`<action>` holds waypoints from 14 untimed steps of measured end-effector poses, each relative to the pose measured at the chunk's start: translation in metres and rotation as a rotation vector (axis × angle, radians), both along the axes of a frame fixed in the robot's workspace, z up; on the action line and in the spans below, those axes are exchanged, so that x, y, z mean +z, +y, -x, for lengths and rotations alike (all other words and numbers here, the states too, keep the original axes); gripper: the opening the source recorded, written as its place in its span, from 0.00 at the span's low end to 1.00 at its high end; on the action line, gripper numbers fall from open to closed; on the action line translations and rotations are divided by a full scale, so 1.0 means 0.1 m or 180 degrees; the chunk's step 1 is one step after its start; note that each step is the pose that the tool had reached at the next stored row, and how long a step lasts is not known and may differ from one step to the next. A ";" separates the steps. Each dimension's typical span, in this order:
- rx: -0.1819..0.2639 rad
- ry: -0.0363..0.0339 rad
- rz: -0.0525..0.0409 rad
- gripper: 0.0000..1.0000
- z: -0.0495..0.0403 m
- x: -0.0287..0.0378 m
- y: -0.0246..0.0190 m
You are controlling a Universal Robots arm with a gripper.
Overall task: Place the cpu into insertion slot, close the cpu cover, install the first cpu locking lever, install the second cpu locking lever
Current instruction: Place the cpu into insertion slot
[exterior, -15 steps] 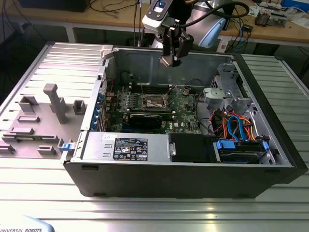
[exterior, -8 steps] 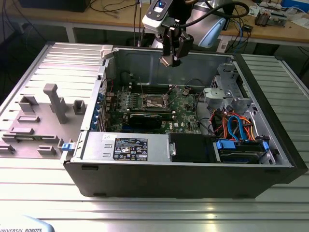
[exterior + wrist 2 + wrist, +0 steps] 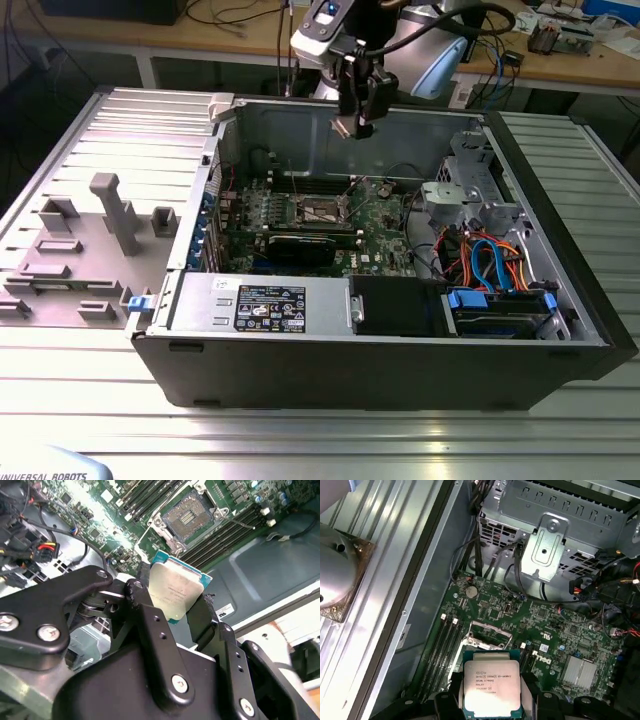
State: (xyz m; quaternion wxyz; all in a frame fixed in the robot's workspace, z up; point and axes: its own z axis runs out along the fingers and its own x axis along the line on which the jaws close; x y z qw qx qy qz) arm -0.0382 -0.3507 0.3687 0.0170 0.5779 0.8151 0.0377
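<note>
The gripper (image 3: 357,122) is hanging over the open computer case (image 3: 400,365), above the green board inside it. Its black fingers (image 3: 145,610) are clenching the cpu (image 3: 175,591) by two opposite edges. The chip's dull silver top is facing the cameras in both wrist views, with a thin green rim showing around it. The cpu is being held in the air, well apart from the insertion slot (image 3: 490,639) and touching nothing on the board (image 3: 545,620). In the second wrist view the slot is lying open, its dark contact field showing inside the metal rim, and long black memory slots (image 3: 225,534) are running just beside it.
</note>
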 end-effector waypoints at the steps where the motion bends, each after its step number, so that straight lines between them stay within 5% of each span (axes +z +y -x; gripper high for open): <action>1: -0.0098 0.0000 0.0000 0.54 0.000 -0.001 0.000; 9: -0.0527 0.0000 0.0000 0.54 0.000 -0.008 0.000; 14: -0.0566 0.0000 0.0000 0.54 0.000 -0.009 0.000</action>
